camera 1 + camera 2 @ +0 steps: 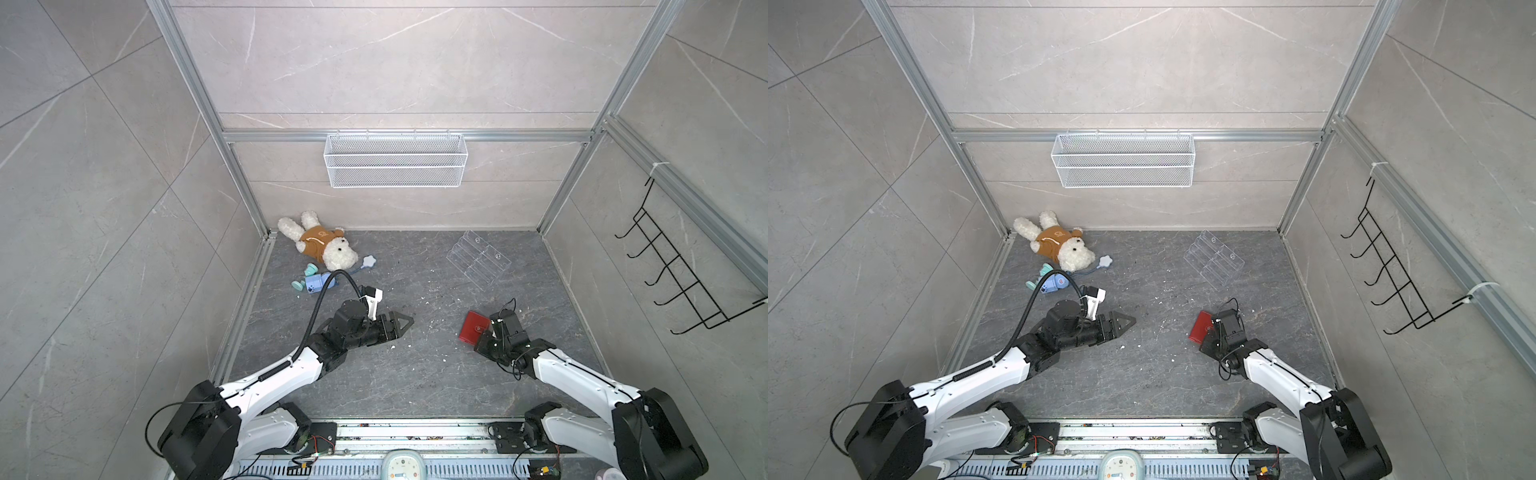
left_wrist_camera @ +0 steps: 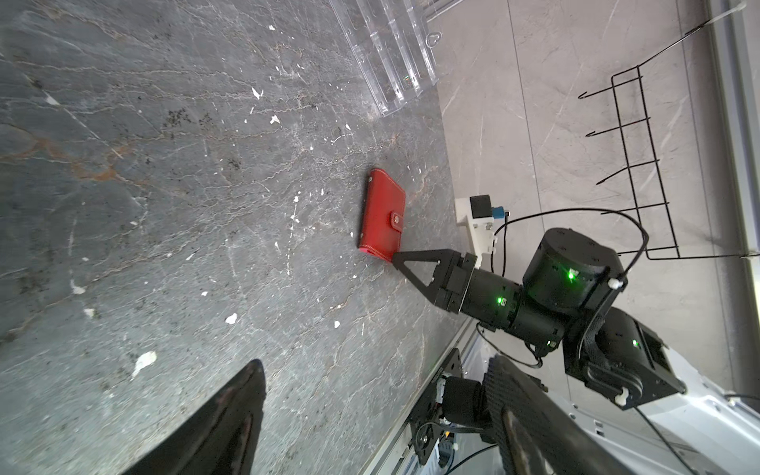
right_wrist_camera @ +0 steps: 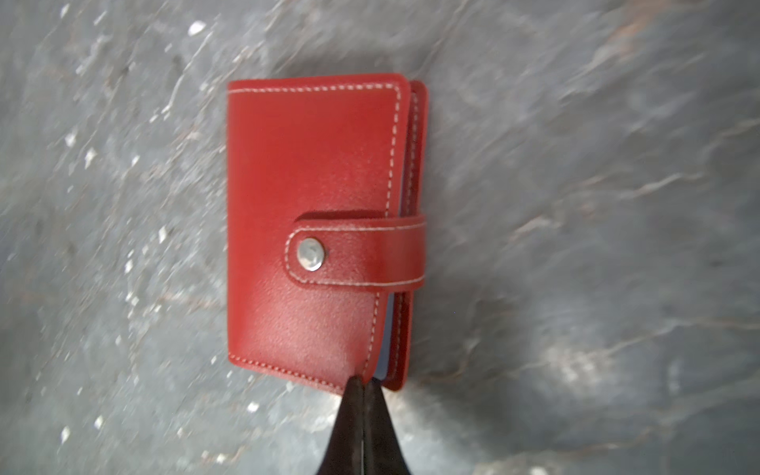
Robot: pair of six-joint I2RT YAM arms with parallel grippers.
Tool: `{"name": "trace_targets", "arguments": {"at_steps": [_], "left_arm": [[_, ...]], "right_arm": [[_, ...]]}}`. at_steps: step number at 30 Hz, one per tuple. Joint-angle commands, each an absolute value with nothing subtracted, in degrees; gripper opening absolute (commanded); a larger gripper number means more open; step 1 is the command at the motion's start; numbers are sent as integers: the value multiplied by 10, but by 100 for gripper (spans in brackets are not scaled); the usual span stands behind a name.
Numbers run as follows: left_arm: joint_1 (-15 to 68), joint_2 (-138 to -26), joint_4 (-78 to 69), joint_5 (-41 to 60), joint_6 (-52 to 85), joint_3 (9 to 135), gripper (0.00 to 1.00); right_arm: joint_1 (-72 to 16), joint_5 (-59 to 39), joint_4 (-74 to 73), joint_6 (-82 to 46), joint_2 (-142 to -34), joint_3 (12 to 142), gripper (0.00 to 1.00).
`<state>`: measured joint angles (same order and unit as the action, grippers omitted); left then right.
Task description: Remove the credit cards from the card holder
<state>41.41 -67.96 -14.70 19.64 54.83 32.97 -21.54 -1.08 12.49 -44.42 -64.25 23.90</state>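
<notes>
My right gripper (image 3: 364, 384) pinches shut on a corner of the card holder (image 3: 312, 185), its strap (image 3: 357, 251) snapped, lying on the tabletop (image 1: 415, 374). My left gripper (image 1: 405, 326) hangs open, well apart.

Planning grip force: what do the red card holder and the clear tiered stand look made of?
The card holder: leather or faux leather, grained with soft sheen, pale stitching, metal snap. The tiered stand: likely rigid clear acrylic; transparent, glossy edges.

The card holder (image 1: 473, 327) lies on the floor (image 1: 415, 374), before the tiered stand (image 1: 478, 259).
</notes>
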Motion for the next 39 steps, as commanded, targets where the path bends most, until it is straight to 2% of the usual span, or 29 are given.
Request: {"name": "trace_targets", "arguments": {"at_steps": [1, 9, 20, 27, 39], "left_arm": [[425, -714, -237, 214, 593, 341, 85], [444, -787, -287, 215, 636, 338, 83], [464, -854, -338, 206, 685, 324, 81], [464, -859, -382, 194, 739, 284, 82], [464, -835, -569, 128, 888, 206, 87]], "right_arm": [[-243, -46, 94, -454, -610, 223, 0], [-334, -66, 35, -478, -571, 219, 0], [-396, -70, -33, -514, -595, 218, 0], [-428, -76, -43, -509, -574, 249, 0], [-479, -87, -103, -514, -556, 285, 0]]}}
